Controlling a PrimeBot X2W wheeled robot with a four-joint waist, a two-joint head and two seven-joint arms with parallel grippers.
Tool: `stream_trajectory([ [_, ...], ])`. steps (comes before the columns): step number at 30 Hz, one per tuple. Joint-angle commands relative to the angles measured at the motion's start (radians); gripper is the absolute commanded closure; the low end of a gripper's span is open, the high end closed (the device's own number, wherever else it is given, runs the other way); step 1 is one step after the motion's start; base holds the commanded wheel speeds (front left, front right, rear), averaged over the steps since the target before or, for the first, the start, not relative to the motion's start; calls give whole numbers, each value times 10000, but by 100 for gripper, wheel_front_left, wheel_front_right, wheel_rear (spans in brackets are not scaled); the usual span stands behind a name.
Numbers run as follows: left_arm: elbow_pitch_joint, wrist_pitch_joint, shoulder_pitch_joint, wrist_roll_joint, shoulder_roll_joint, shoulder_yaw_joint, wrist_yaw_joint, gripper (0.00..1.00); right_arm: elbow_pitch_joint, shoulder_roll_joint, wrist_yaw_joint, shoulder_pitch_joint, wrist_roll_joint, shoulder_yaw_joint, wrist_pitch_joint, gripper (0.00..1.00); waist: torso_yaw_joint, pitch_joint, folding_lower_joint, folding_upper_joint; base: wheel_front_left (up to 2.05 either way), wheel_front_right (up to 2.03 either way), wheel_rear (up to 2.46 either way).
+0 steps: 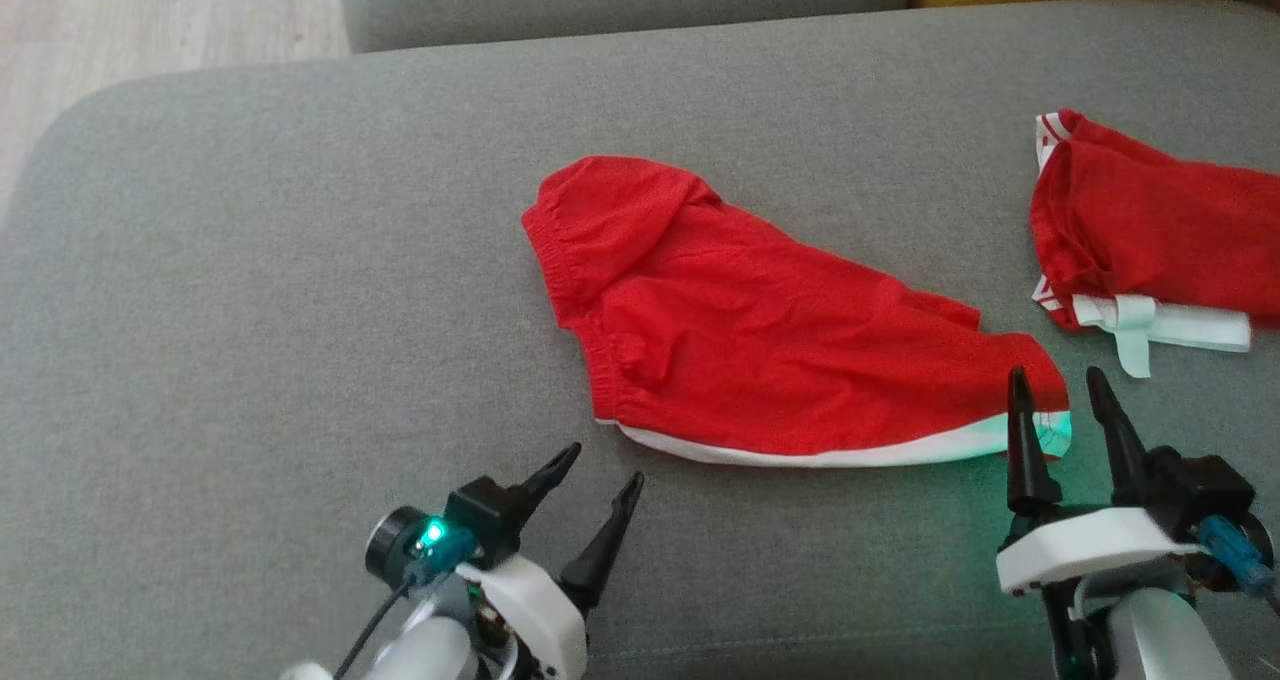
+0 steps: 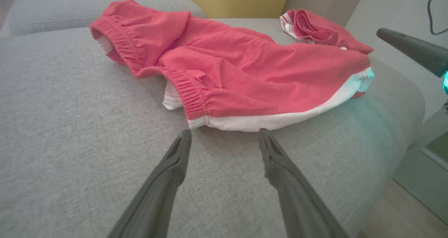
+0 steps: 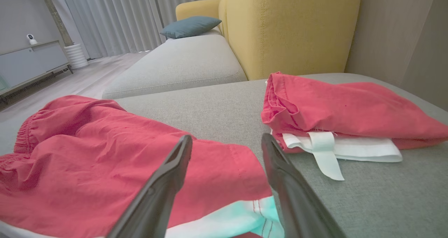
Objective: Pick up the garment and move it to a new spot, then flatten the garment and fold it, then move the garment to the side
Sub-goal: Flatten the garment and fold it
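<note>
Garments: two, both red cloth with white trim.
Task garment point(image 1: 760, 330): rumpled shorts with a gathered elastic waistband, lying mid-cushion.
Folded garment point(image 1: 1150, 230): far right, with white tape ends sticking out.
Cushion point(image 1: 250, 310) under the garments: grey coarse weave.
Left gripper point(image 1: 606, 463): fingers spread, near the white hem, empty.
Right gripper point(image 1: 1056, 372): fingers spread at the hem corner, empty.

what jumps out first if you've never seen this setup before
The bright red shorts with a white hem catch the eye first, lying rumpled in the middle of the grey cushion. A second red garment sits folded at the cushion's right edge. The left gripper and the right gripper are both open on the near side, the right one at the shorts' hem corner.
</note>
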Motion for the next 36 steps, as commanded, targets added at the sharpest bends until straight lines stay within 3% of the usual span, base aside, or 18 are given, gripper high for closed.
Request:
stream_trajectory([
  [1,-21,-107,-658,103,162,242,-22,0,-313,-57,33,-491,-9,253,-108,0,-54,80,0,-1,0,0,0],
  [11,1483,-108,-1918,354,97,137,59,0,-310,-57,33,-685,78,314,-120,0,-451,549,0,-1,0,0,0],
  [22,2103,-119,-2430,416,74,5,27,0,-294,-57,33,-799,144,297,-133,0,-679,738,0,-1,0,0,0],
  [24,2076,-120,-2443,405,73,-27,18,100,-281,-57,33,-794,137,279,-135,0,-679,738,0,-1,0,0,0],
  [36,1325,-121,-1833,346,240,278,51,100,897,-56,33,-686,40,79,615,0,-426,490,0,-1,0,0,0],
])
